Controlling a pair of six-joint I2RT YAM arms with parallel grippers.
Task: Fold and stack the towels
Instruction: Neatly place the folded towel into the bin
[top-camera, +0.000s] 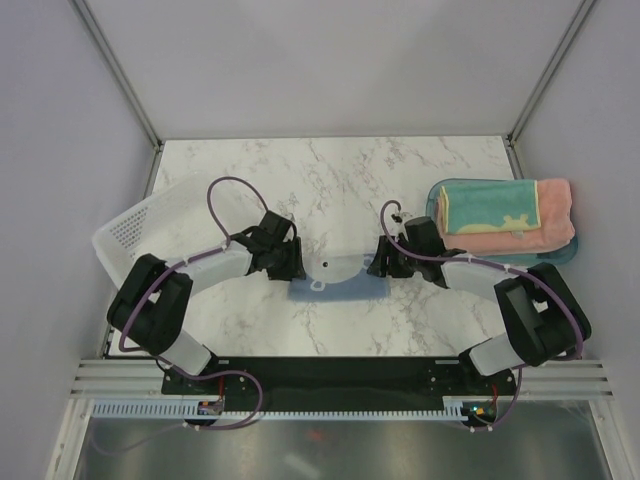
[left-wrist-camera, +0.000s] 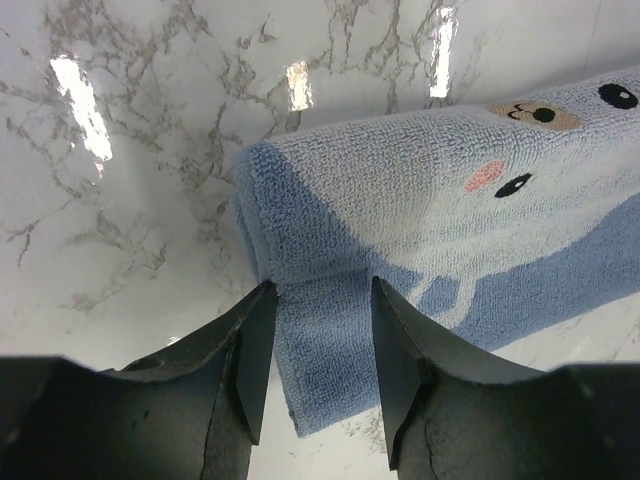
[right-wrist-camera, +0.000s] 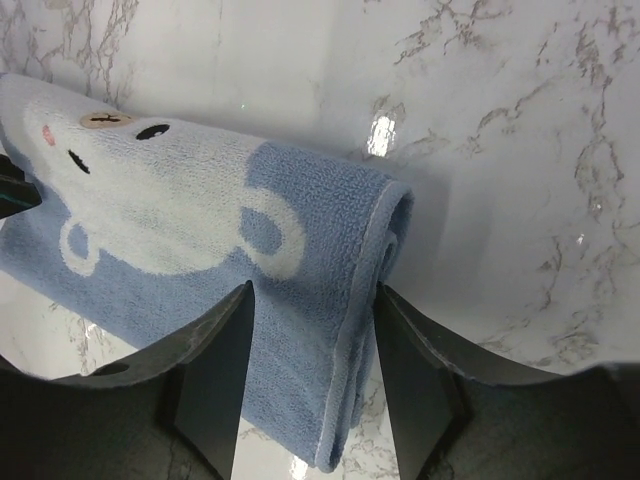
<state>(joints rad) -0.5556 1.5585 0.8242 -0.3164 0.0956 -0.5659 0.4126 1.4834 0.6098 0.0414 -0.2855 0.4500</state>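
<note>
The small blue-grey towel (top-camera: 340, 283), with a white bear pattern, lies folded on the marble table between both grippers. My left gripper (top-camera: 293, 268) is open over its left end (left-wrist-camera: 330, 330), the jaws straddling the near corner. My right gripper (top-camera: 380, 266) is open over its right end (right-wrist-camera: 330, 330), the folded edge between the jaws. The pale-yellow-and-teal towel (top-camera: 487, 206) lies folded on the salmon-pink towel (top-camera: 545, 232) at the right, on the teal tray (top-camera: 436, 192).
The white perforated basket (top-camera: 135, 232) lies tipped at the left, close behind the left arm. The enclosure walls stand on both sides and at the back. Black arm bases sit at the near edge.
</note>
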